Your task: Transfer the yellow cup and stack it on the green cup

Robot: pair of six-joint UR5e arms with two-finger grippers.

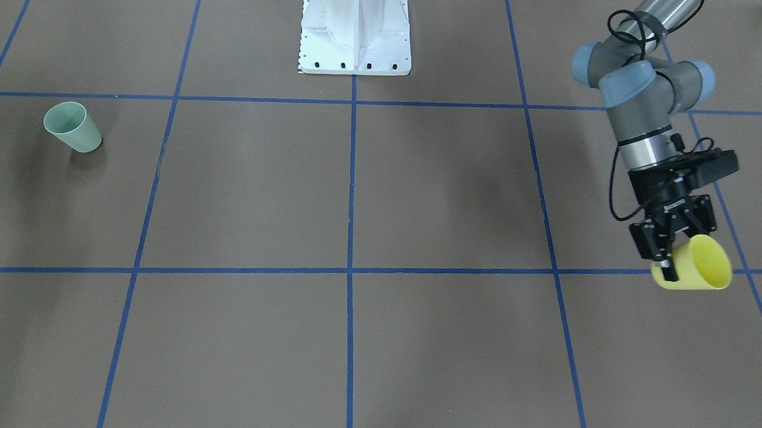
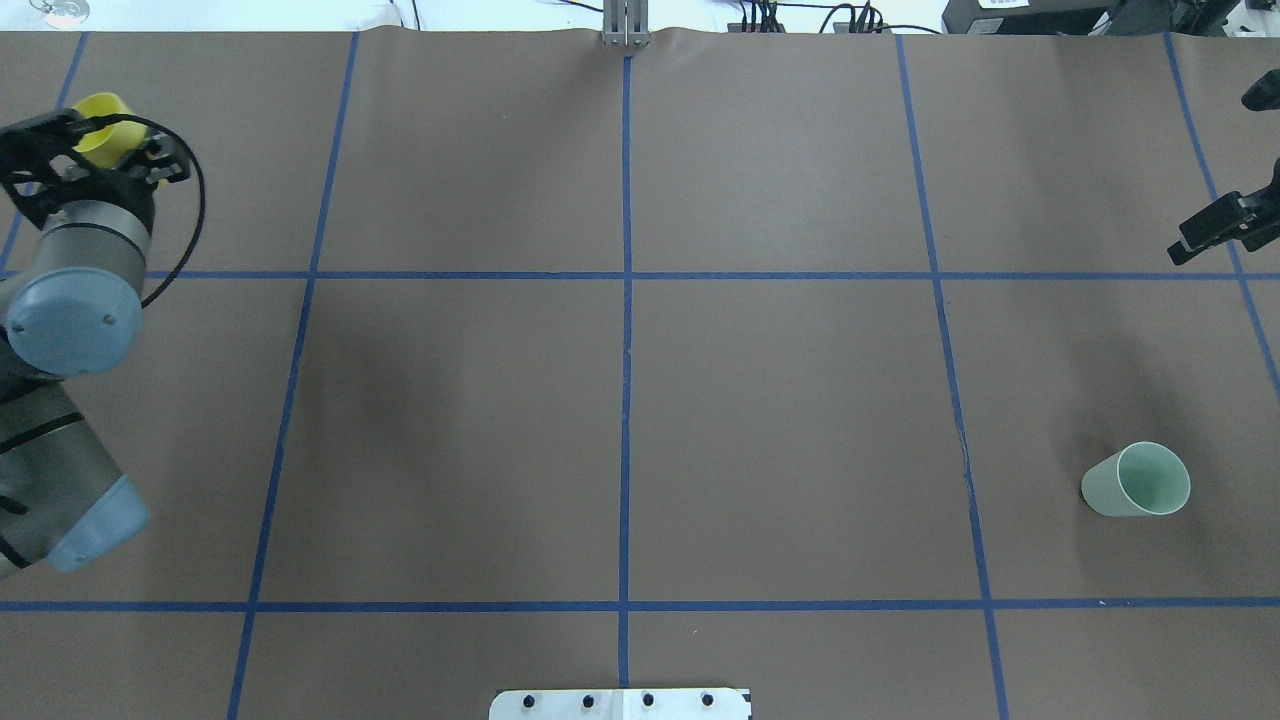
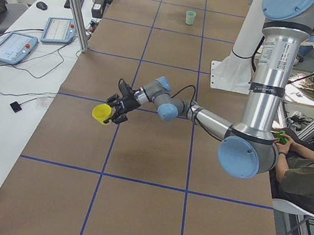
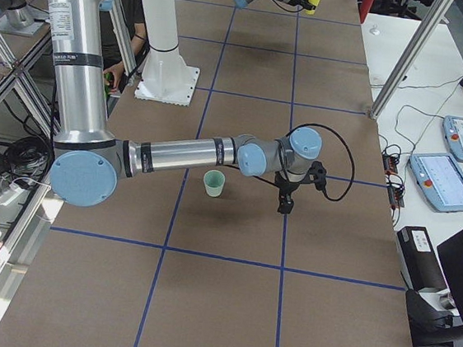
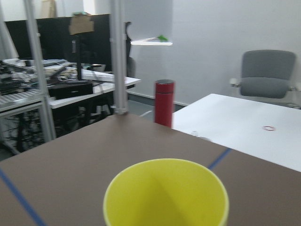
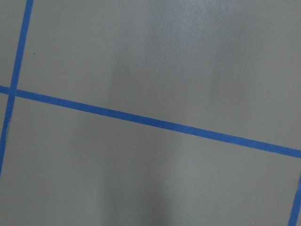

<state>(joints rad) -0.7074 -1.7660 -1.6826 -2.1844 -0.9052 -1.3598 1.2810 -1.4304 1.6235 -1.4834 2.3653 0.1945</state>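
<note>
well apart from green cup, left jaws clamp yellow cup; right jaws open and empty.

Take the table's middle as the dial, with 12 o'clock pointing straight away from the robot. You had the gripped cup out at 10 o'clock, held in the left gripper above the table. The free-standing cup stood on the table between 3 and 4 o'clock, well apart from it. The right gripper hung near 2 o'clock, and the robot's base sat at 6 o'clock.
</note>
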